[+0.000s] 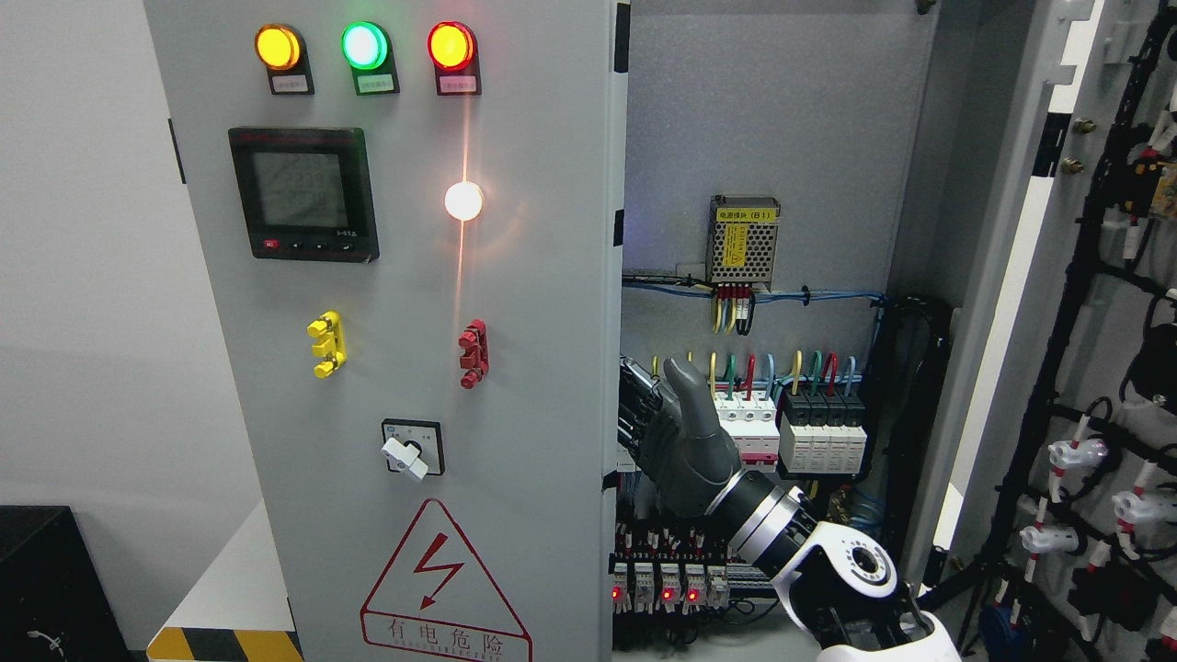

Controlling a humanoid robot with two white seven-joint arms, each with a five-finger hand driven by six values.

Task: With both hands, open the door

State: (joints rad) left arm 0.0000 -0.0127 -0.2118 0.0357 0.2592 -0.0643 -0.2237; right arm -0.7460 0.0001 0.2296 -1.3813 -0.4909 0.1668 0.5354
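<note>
Cabinet [782, 138] stands big and grey in front of me, with its right door [1002, 276] swung wide open, far to the right of my fingers. Left door [515, 368] looks shut or nearly shut, and its free edge is just left of my fingers. My right hand [685, 432] is up inside the open half, and my fingers [636, 414] curl toward that edge, though I cannot tell if they grip it or only touch it. I think the job now is to pull this door open. I should hook well behind the edge, then pull slowly toward me. Little white and black switches [800, 432] with coloured wires [782, 368] sit just right of my thumb, so I must not bump them. My left hand does not show.
</note>
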